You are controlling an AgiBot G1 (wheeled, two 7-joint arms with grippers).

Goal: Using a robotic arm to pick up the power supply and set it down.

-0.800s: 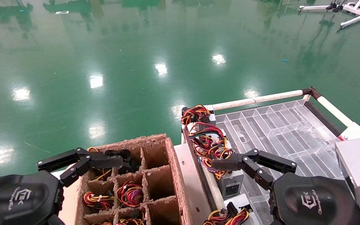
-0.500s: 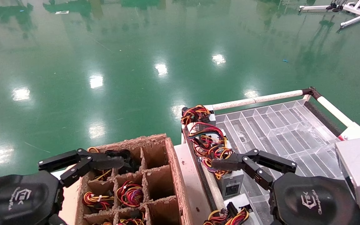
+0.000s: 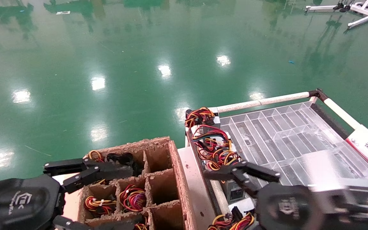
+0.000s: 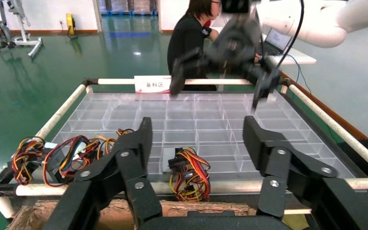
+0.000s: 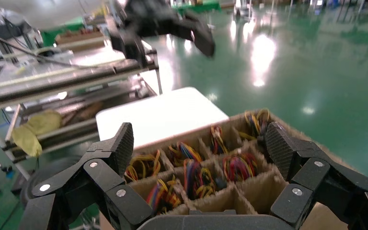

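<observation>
Clear plastic dividers of the tray (image 3: 286,134) lie bare beyond my right gripper (image 3: 225,174), which hangs with fingers spread, grasping nothing, above the tray's near-left edge. Below it stands the power supply (image 3: 235,188), a grey metal box under tangled red and yellow wires, against the white rail (image 3: 217,195). My left gripper (image 3: 85,169), also spread, hovers over the rough cardboard box (image 3: 158,179) of square cells.
</observation>
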